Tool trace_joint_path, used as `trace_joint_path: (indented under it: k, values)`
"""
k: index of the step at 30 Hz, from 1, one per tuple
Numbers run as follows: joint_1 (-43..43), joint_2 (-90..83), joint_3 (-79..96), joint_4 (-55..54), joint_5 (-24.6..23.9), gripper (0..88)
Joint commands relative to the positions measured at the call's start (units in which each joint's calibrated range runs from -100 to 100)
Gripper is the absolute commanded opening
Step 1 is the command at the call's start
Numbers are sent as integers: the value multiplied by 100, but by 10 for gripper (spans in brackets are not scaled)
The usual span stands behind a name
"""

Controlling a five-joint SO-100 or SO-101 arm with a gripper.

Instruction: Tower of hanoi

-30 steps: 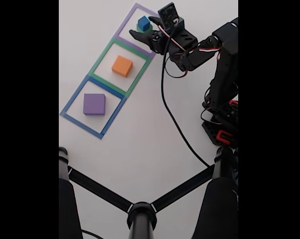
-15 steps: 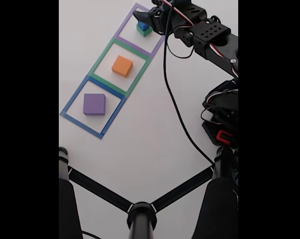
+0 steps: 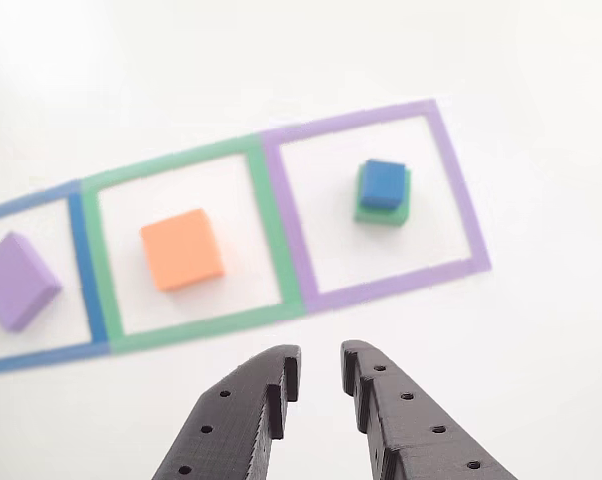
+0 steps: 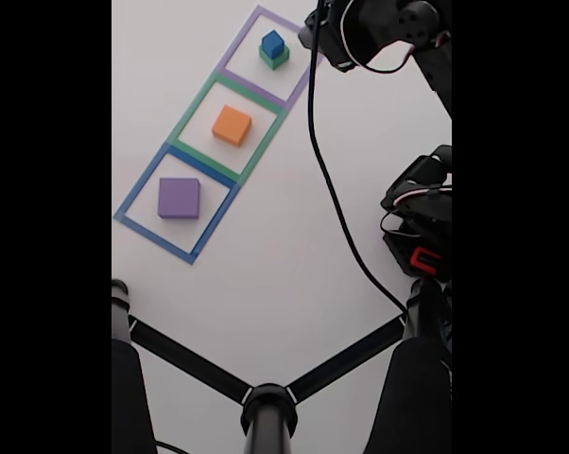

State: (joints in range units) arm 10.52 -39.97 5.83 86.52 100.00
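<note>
Now blue cube [image 3: 383, 184] on green block [image 3: 384, 210], beyond empty tool [image 3: 320, 365]

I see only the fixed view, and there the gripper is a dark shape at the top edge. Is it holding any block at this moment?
Observer: No. In the other view the gripper is open, its fingers a little apart with nothing between them.
Operator: Is it in line with the blue block?
Observer: Not quite. In the other view the blue block, on the green block, lies to the right of the gap between the fingers.
Operator: Are the fingertips inside the purple outline?
Observer: No, they are outside the purple outline, on its near side.
</note>
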Motion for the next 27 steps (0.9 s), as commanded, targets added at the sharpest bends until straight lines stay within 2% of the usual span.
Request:
trace_joint_path:
  k: [1, 10, 23, 27]
  values:
    - [-354, -281, -1024, 976, 0, 0]
    - [-621, -658, -360, 919, 0, 16]
    - [-644, -1860, 3383, -2092, 0, 373]
    - [-728, -2084, 4328, -2901, 0, 385]
